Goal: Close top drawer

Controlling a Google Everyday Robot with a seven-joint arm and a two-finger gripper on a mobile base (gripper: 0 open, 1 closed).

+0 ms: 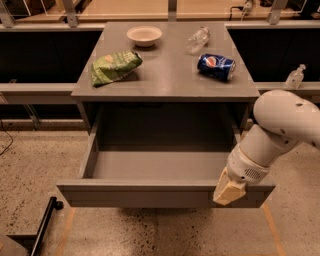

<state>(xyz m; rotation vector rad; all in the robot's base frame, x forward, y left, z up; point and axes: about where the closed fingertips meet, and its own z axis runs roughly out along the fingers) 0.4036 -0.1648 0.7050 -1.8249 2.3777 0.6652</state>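
Speckled stone floor under the grey cabinet I'm looking at, dark recesses either side, light wooden surface behind it.

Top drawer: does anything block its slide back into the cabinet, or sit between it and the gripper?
Nothing visible does. The top drawer is pulled out with a bare interior, and the gripper is at the right end of its front panel.
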